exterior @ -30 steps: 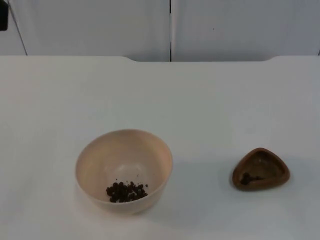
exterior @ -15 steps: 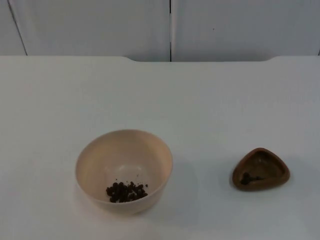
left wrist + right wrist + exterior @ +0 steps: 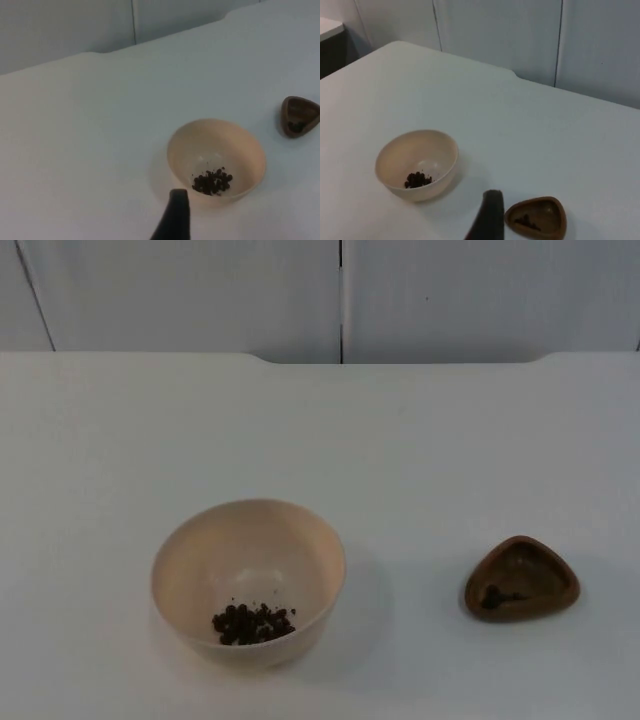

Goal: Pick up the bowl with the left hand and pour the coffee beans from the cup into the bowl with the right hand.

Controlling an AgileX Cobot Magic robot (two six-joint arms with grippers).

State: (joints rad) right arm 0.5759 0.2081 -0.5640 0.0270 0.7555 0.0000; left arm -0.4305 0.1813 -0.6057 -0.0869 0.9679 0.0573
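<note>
Left tool [image 3: 172, 220]: one black fingertip stands in the left wrist view, raised above the bench on the near side of the bowl, clear of it. Only this single tip is visible, so I cannot tell whether the tool is released or clenched. Nothing is seen in its grip.

Bowl [image 3: 248, 582]: cream, round, upright on the white bench, left of centre in the top view. Also seen at [image 3: 216, 161] and [image 3: 416, 164]. Not lifted; it rests on the bench surface with a soft shadow to its right.

Coffee beans in bowl [image 3: 253, 624]: small dark heap on the bowl floor, toward the near wall of the bowl. Same heap at [image 3: 212, 182] and [image 3: 418, 179]. The rest of the bowl floor is bare.

Bench [image 3: 420, 450]: white, flat, ending at the grey partition wall [image 3: 200, 290] at the far side.

Cup [image 3: 521, 579]: brown, with a rounded three-cornered rim, upright on the bench, well apart from the bowl on its right. Also at [image 3: 299, 115] and [image 3: 536, 217].

Coffee beans in cup [image 3: 494, 596]: a few dark beans left on the cup floor, near its left corner as the top view shows it.

Right tool [image 3: 487, 220]: one black fingertip stands in the right wrist view, above the bench, just beside the cup and between it and the bowl. Released or clenched: cannot tell. It holds nothing visible.
</note>
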